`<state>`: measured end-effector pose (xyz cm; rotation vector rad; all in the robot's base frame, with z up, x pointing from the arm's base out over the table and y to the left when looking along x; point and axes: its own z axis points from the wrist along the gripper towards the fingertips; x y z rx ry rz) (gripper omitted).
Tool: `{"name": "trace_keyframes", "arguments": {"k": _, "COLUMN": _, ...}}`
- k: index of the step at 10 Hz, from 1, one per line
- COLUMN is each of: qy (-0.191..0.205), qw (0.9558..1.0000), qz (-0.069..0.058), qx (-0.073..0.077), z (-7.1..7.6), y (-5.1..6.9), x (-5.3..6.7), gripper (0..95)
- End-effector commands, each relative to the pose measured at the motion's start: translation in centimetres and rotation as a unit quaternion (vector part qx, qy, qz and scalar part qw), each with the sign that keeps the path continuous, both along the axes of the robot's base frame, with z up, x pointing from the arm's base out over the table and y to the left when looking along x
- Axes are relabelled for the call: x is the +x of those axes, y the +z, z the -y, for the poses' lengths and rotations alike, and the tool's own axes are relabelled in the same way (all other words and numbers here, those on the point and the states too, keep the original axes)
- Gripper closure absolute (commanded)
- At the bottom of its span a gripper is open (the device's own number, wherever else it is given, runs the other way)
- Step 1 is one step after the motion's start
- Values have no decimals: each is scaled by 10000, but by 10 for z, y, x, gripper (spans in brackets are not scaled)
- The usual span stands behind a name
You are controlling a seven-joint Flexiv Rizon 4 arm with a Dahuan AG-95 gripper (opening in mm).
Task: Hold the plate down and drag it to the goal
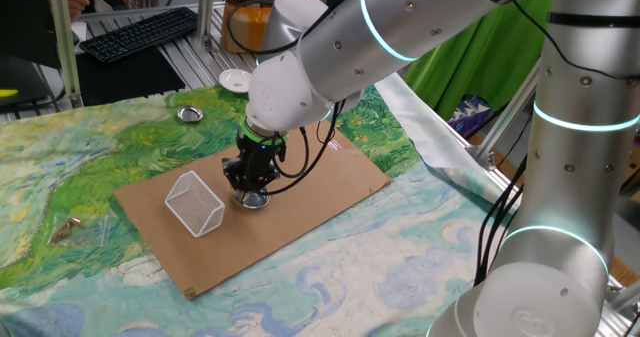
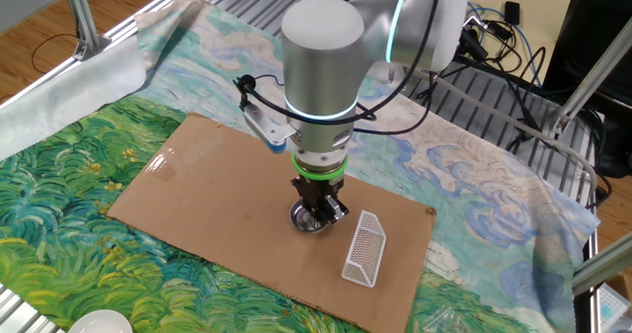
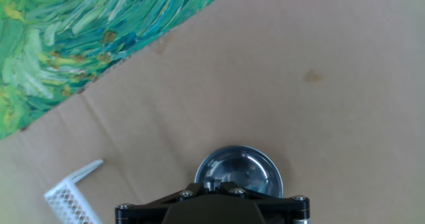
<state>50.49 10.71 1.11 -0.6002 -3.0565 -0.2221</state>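
Note:
The plate (image 1: 257, 202) is a small shiny steel dish lying on a brown cardboard sheet (image 1: 330, 172). My gripper (image 1: 250, 189) stands straight down on it with its fingers together, tips in the dish's hollow. In the other fixed view the gripper (image 2: 318, 210) covers part of the plate (image 2: 308, 220). In the hand view the plate (image 3: 246, 167) sits just beyond the gripper (image 3: 214, 183). The goal, a white wire-mesh basket (image 1: 195, 203), lies tipped on the cardboard close beside the plate, apart from it (image 2: 364, 247) (image 3: 70, 194).
A second steel dish (image 1: 189, 113) and a white ceramic dish (image 1: 235, 80) sit at the far side of the painted cloth. A keyboard (image 1: 140, 32) lies beyond the table. Small bits (image 1: 70, 227) lie left of the cardboard. My arm's cable loops beside the gripper.

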Motion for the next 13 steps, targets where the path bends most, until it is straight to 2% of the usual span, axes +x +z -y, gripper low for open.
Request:
{"name": "trace_keyframes", "arguments": {"k": 1, "qy": -50, "qw": 10000, "qz": 32, "qx": -35, "z": -3, "y": -3, "x": -1, "gripper": 950}}
{"name": "trace_keyframes", "arguments": {"k": 4, "qy": -162, "qw": 9999, "qz": 1, "qx": -28, "z": -13, "y": 3, "x": -6, "gripper": 950}}
{"name": "trace_keyframes", "arguments": {"k": 8, "qy": -196, "qw": 9998, "qz": 9, "qx": -16, "z": -17, "y": -1, "x": -7, "gripper": 950}}
{"name": "trace_keyframes", "arguments": {"k": 13, "qy": -273, "qw": 9996, "qz": -2, "qx": 96, "z": -20, "y": -3, "x": -9, "gripper": 950}}
